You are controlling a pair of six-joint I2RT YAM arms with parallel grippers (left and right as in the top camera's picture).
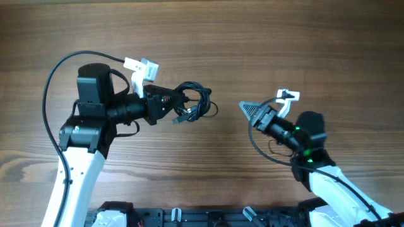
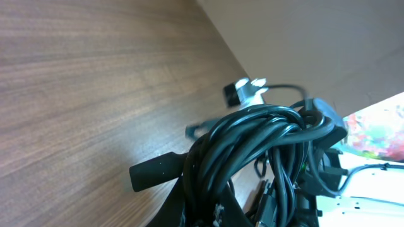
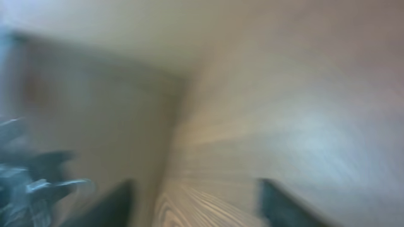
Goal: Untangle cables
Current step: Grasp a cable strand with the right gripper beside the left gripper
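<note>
The cables [image 1: 192,104] form one bunched black knot of loops, lifted high above the wooden table [image 1: 208,38] left of centre. My left gripper [image 1: 175,104] is shut on the knot from the left. In the left wrist view the cables [image 2: 252,145] fill the lower middle, the fingers [image 2: 202,205] clamp their base, and a black plug [image 2: 158,171] sticks out to the left. My right gripper [image 1: 245,108] hovers a short way right of the knot, apart from it. The blurred right wrist view shows its fingers [image 3: 284,202] spread wide over bare wood, with the cables [image 3: 25,180] at the far left.
The left arm's thick black cable [image 1: 57,75] arcs over the table's left side. A black rail [image 1: 208,217] runs along the front edge. In the left wrist view the table's far edge [image 2: 221,38] and colourful clutter [image 2: 379,132] beyond it show.
</note>
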